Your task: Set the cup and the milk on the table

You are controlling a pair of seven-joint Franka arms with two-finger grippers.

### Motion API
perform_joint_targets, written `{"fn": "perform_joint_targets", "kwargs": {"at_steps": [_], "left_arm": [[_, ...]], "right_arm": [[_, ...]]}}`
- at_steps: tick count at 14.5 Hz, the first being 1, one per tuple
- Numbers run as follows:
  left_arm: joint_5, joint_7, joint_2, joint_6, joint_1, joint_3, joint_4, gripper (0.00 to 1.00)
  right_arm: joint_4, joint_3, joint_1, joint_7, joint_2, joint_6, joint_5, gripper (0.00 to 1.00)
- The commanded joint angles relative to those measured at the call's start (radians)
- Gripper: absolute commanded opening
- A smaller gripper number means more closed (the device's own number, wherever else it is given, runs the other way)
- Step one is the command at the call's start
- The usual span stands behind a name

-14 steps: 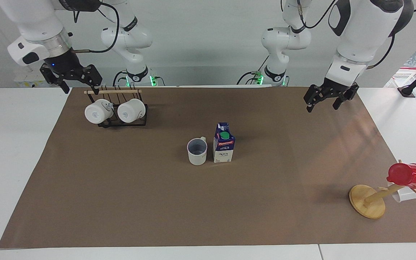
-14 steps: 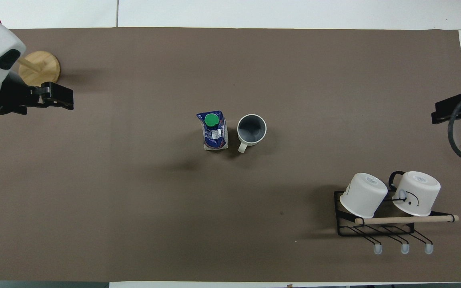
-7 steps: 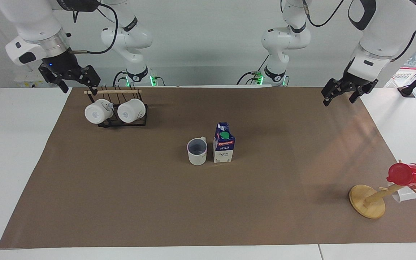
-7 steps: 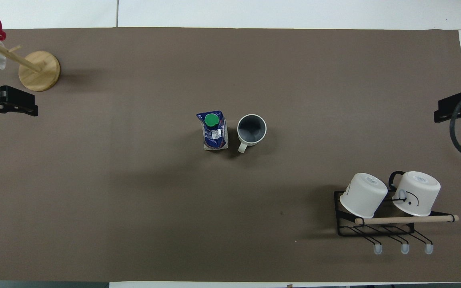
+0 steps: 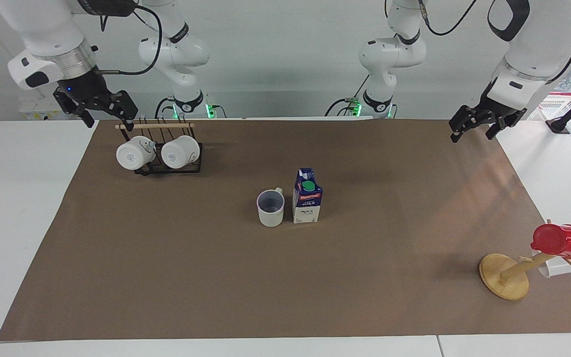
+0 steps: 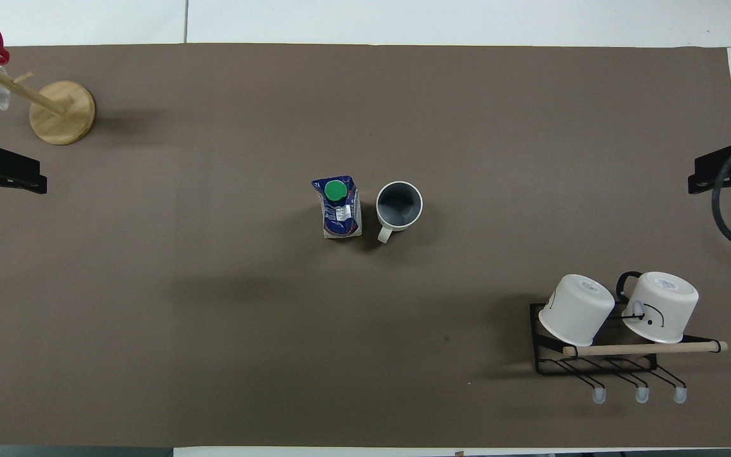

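Note:
The cup [image 5: 270,208], cream-white with a grey-blue inside, stands upright on the brown sheet of the table [image 5: 166,277] near its middle. The milk [image 5: 307,203] stands upright right beside it, toward the left arm's end. In the overhead view the cup [image 6: 399,205] and the milk [image 6: 338,208] are a small gap apart. My left gripper [image 5: 472,135] is open and empty, raised over the sheet's edge at the left arm's end; it also shows in the overhead view [image 6: 35,181]. My right gripper [image 5: 109,123] is open and empty, raised beside the mug rack; the overhead view shows it too [image 6: 698,181].
A black wire rack [image 5: 166,168] with two white mugs [image 5: 135,152] stands near the robots at the right arm's end. A wooden mug tree [image 5: 506,275] with a red cup [image 5: 560,241] stands far from the robots at the left arm's end.
My left gripper has risen and drawn back toward the left arm's end of the table, away from the milk. The right gripper has hardly moved. Cup and milk stand still.

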Motion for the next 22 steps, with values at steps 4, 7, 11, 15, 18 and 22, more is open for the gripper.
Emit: {"fn": "perform_joint_targets", "kwargs": {"at_steps": [4,7,11,15,18,22], "left_arm": [[-0.028,0.024,-0.035,-0.012,0.008,0.000,-0.033,1.00],[-0.025,0.082,-0.035,-0.015,0.006,0.000,-0.033,1.00],[-0.025,0.086,-0.035,-0.018,0.008,0.000,-0.033,1.00],[-0.025,0.084,-0.042,-0.013,0.006,0.000,-0.045,1.00],[-0.025,0.084,-0.043,-0.009,0.002,0.000,-0.045,1.00],[-0.025,0.083,-0.043,-0.009,-0.004,-0.002,-0.045,1.00]], "right_arm": [[0.003,-0.049,0.059,0.009,0.006,0.012,0.016,1.00],[0.001,-0.069,0.064,0.008,0.004,0.007,0.016,1.00],[-0.008,-0.065,0.055,-0.014,-0.002,0.004,0.013,1.00],[-0.007,-0.065,0.060,-0.043,0.001,0.010,0.001,1.00],[-0.007,-0.065,0.055,-0.098,-0.001,-0.008,0.004,1.00],[-0.002,-0.065,0.055,-0.112,0.001,-0.003,0.010,1.00]]}}
